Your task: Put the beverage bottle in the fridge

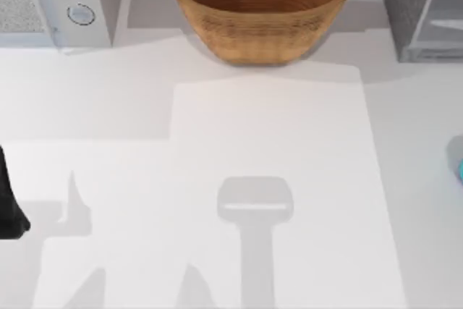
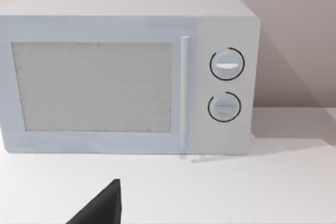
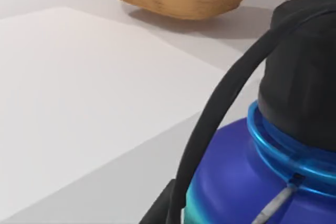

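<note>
A white table (image 1: 108, 106) carries a paler mat (image 1: 275, 179) at its middle. At the top view's left edge, low down, a black part of the left arm (image 1: 9, 208) shows. In the left wrist view a dark tip of the left pincer (image 2: 102, 205) juts over the table, and whether it is spread or closed cannot be told. Beyond it stands a light-grey microwave (image 2: 126, 77) with two round knobs (image 2: 227, 64), its door facing that pincer.

In the right wrist view the bottle (image 3: 252, 182) sits very close, blue with a black cap and a black loop arching over its side. Whether the right pincer is spread or pinching it cannot be told. In the top view a cyan sliver of the bottle (image 1: 459, 170) shows at the right edge, beside the mat.

Farther off, past the mat, a brown woven basket (image 1: 260, 5) stands at the back middle. The grey fridge (image 1: 419, 5) stands at the back right, well apart from the bottle.
</note>
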